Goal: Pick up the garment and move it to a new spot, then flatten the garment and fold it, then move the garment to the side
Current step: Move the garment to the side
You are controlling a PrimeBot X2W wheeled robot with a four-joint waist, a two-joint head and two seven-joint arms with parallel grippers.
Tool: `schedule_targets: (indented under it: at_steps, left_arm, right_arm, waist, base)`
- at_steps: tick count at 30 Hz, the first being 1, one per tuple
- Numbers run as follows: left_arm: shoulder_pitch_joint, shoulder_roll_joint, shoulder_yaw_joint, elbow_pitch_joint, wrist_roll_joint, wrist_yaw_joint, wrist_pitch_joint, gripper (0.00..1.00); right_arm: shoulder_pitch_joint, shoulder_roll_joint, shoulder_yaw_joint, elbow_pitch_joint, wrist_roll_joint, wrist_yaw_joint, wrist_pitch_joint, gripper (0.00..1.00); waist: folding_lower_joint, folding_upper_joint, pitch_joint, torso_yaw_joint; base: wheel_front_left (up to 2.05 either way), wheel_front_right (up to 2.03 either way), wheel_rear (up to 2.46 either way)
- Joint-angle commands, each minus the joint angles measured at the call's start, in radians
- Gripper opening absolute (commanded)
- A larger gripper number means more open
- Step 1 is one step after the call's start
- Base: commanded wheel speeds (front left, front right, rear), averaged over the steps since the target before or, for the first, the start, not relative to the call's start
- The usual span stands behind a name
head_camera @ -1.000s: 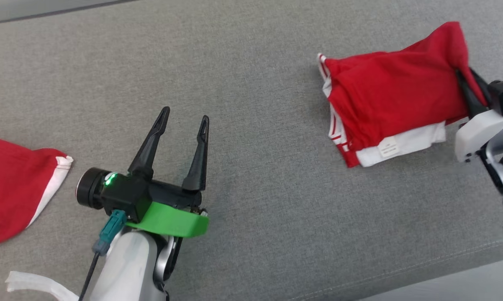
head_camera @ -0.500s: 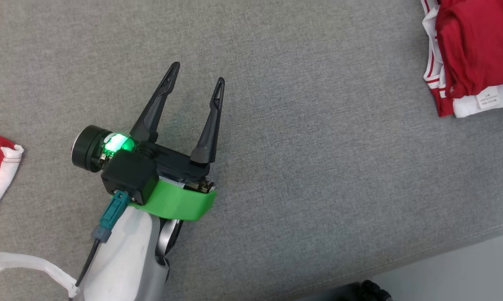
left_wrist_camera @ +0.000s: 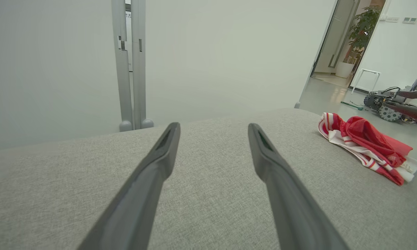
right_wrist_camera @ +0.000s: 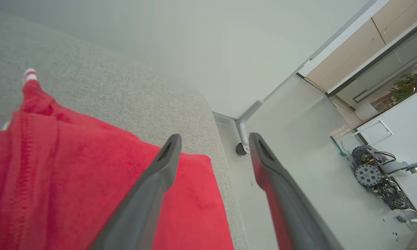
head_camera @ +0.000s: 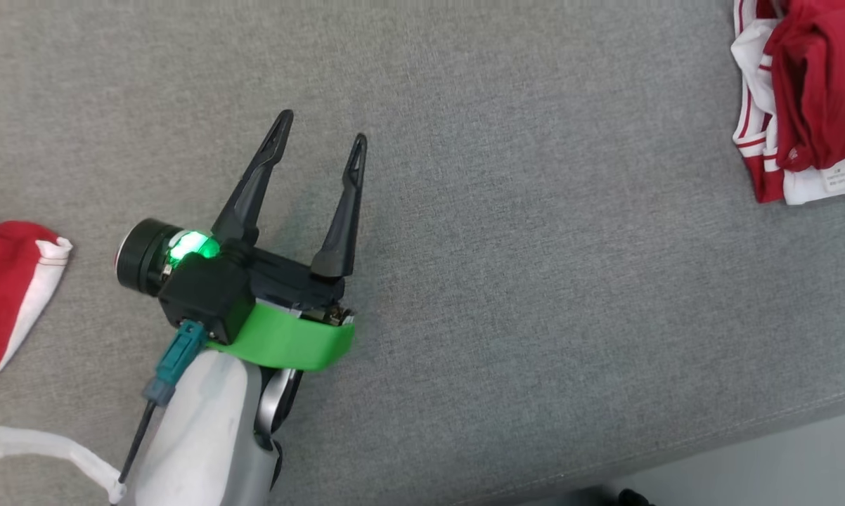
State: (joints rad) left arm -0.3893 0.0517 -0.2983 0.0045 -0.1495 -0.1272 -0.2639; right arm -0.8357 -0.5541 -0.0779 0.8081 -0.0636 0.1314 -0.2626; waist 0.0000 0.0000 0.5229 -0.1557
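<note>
Since the folded red-and-white garment (head_camera: 816,91) lies in a compact stack, the wide grey fabric-covered bench (head_camera: 535,281) beneath it looks like the scene of the task's last step. The garment sits on the bench's right end, close to the edge. In the head view the garment's long axis runs roughly left to right, with white layers and a label at its near side. Well apart to the garment's left lies a second, loose red-and-white cloth (head_camera: 8,295). Between that cloth and the garment, the left end effector (head_camera: 320,130) hovers empty, its 2 dark fingers spread and pointing away from the robot. The right end effector (right_wrist_camera: 214,139) is far nearer the garment. Its 2 fingers stand spread at the garment's right edge, with no cloth between them. I judge it need only back off rightward without snagging the top layer.
</note>
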Motion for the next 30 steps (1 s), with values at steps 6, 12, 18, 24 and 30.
schedule_targets:
  at_steps: [6, 12, 18, 24, 30]
  left_arm:
    - [0.074, 0.0, 0.052, 0.013, -0.035, 0.023, 0.0, 1.0]
    - [0.143, 0.0, 0.098, 0.017, -0.068, 0.055, 0.0, 1.0]
    - [0.221, 0.0, 0.121, 0.019, -0.095, 0.076, 0.0, 1.0]
    - [0.31, 0.0, 0.087, 0.041, -0.117, 0.067, 0.0, 1.0]
    - [0.365, 0.0, 0.085, 0.044, -0.118, 0.076, 0.0, 1.0]
  right_arm:
    - [0.097, 0.109, 0.071, -0.187, 0.069, -0.002, -0.003, 1.0]
    - [0.233, 0.221, 0.111, -0.388, 0.185, -0.001, -0.003, 1.0]
    - [0.411, 0.333, 0.103, -0.551, 0.243, -0.001, -0.003, 1.0]
    - [0.598, 0.445, 0.04, -0.627, 0.253, -0.001, -0.003, 1.0]
    - [0.697, 0.489, 0.077, -0.658, 0.243, -0.001, -0.003, 1.0]
  waist:
    - [0.0, 0.0, -0.189, 0.044]
    - [0.0, 0.0, -0.302, 0.093]
    - [0.0, 0.0, -0.376, 0.14]
    - [0.0, 0.0, -0.454, 0.175]
    - [0.0, 0.0, -0.486, 0.172]
  base:
    - [0.0, 0.0, 0.0]
    - [0.0, 0.0, 0.0]
    - [0.0, 0.0, 0.0]
    - [0.0, 0.0, 0.0]
    - [0.0, 0.0, 0.0]
